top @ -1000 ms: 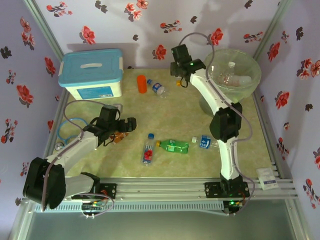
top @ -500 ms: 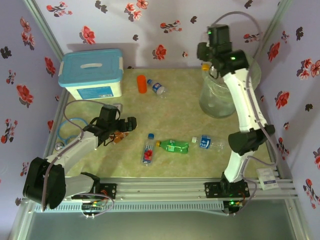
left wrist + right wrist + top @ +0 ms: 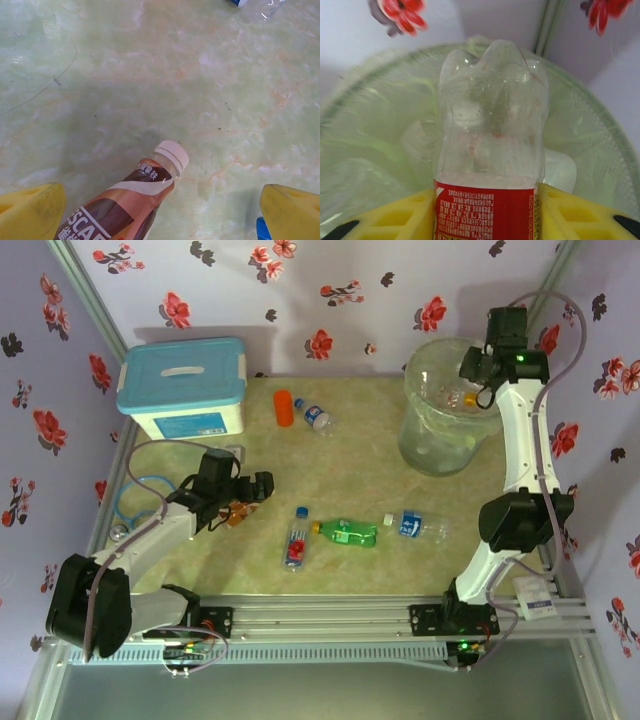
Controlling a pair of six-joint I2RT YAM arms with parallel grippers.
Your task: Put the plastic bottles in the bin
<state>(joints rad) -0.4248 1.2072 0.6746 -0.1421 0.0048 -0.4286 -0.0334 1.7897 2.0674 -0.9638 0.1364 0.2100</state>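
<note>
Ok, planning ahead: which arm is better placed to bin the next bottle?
Right. The right hand grips a red-labelled bottle over the bin; the left hand is open above a brown bottle on the table.

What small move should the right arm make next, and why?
Probably open the right gripper and let the red-labelled bottle fall: its yellow fingers clamp the bottle, which hangs over the bin's open mouth, so a release should land it inside.

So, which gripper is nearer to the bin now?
Right. The right gripper holds a red-labelled bottle over the bin; the left gripper is far off, over a brown-labelled bottle.
</note>
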